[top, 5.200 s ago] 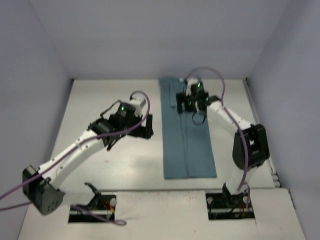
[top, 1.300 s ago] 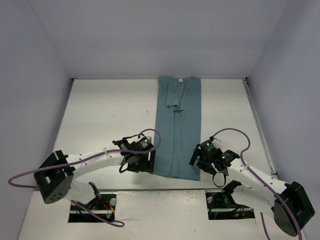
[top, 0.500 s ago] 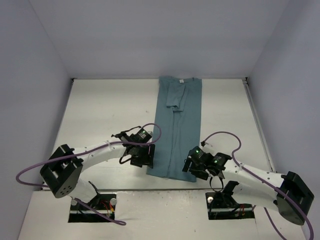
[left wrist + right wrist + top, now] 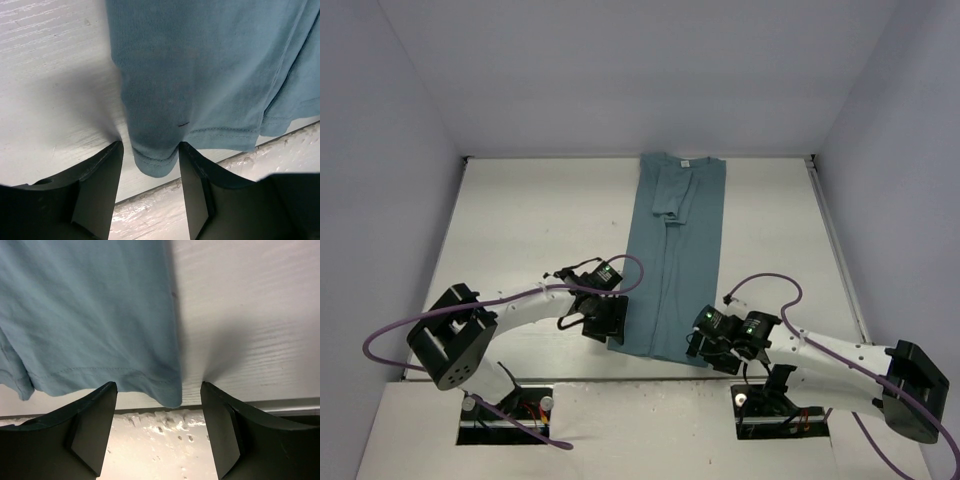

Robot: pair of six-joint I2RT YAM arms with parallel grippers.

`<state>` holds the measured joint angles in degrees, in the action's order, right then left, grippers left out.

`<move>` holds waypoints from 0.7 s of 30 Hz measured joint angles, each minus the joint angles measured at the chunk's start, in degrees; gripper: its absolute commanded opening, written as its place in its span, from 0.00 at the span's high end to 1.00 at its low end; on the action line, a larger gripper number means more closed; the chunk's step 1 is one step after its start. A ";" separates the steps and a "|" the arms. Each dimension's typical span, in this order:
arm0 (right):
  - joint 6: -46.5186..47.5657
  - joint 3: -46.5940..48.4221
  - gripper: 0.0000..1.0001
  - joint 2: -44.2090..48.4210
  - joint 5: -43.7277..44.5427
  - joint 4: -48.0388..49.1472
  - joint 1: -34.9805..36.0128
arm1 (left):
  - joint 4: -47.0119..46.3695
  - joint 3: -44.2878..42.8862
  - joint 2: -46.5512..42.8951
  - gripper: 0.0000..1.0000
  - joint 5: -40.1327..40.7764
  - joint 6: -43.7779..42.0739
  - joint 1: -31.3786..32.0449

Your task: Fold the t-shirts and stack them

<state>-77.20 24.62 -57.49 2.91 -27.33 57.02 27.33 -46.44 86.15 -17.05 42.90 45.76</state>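
Lying as a long narrow strip, the t-shirt (image 4: 675, 260) runs from the far edge of the surface (image 4: 520, 230) to its near edge, about midway between the left and right edges. Collar end is at the far edge, with a small white label (image 4: 686, 162) showing there. A folded-in sleeve (image 4: 670, 195) sits on top of the strip near the far end. The hem (image 4: 220, 132) lies right at the near edge.

Left tool (image 4: 608, 325) is at the near-left corner of the hem. In the left wrist view its fingers (image 4: 102, 175) are spread, one either side of that hem corner. The cloth sits in the gap and is not pinched.

Right tool (image 4: 705, 345) is at the near-right corner of the hem. In the right wrist view its fingers are spread wider. The hem corner sits in the gap, closer to the right-hand finger, with bare surface filling the rest.

Both tools are low, at cloth level, on the near edge. Whether the fingertips touch the surface I cannot tell.
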 measured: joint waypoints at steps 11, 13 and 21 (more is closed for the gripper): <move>-0.94 1.62 0.47 -3.26 0.27 -2.42 0.51 | -0.07 0.37 0.13 0.64 -1.97 -3.36 -2.50; -1.00 1.64 0.48 -3.34 0.29 -2.64 0.52 | -0.40 0.69 0.12 0.64 -2.48 -3.68 -2.65; -0.90 1.68 0.52 -3.76 0.51 -2.90 0.76 | -0.98 3.30 -2.10 0.52 -5.50 -3.72 -2.76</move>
<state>-78.10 26.30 -61.25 3.42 -30.23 57.78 26.36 -43.14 84.05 -22.55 39.18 43.00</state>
